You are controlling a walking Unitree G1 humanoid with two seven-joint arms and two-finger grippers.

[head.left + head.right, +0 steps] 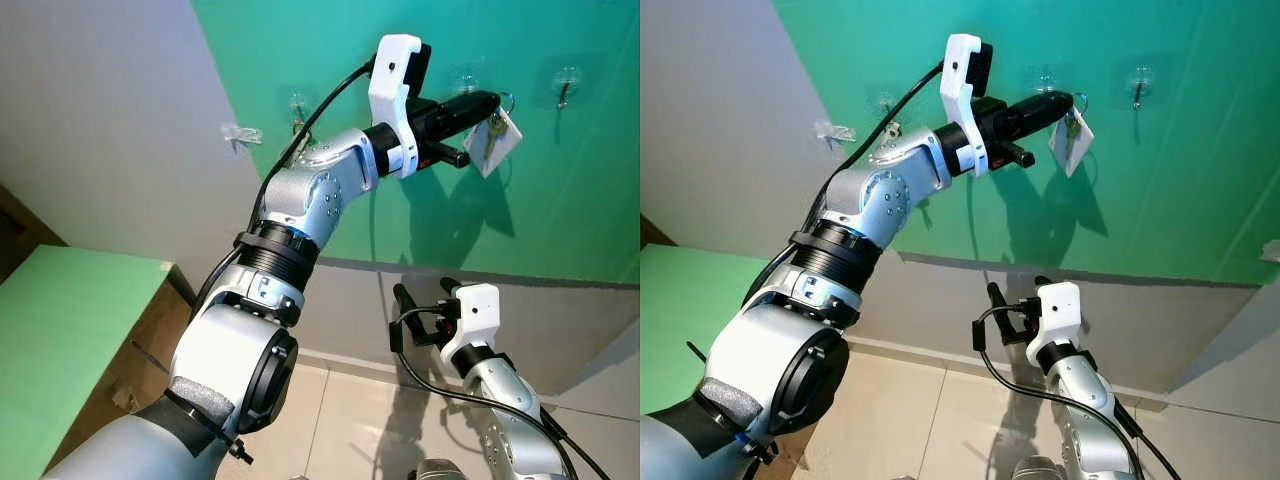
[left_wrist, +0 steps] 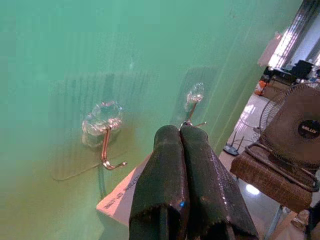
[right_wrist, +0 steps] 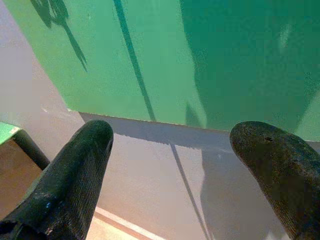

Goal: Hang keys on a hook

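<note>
From my head cameras, my left gripper (image 1: 492,101) is up at the green wall (image 1: 560,200), fingers pinched together on the keys (image 1: 492,132) with their white tag (image 1: 497,143) dangling just below, between two clear hooks (image 1: 566,85). My left wrist cam shows my fingertips (image 2: 172,135) squeezed tight just short of a clear hook with a metal hook (image 2: 106,150), the tag peeking out beside them. My right wrist cam shows my right gripper (image 3: 172,140) held low with fingers wide apart, facing the wall's grey base (image 3: 165,170).
</note>
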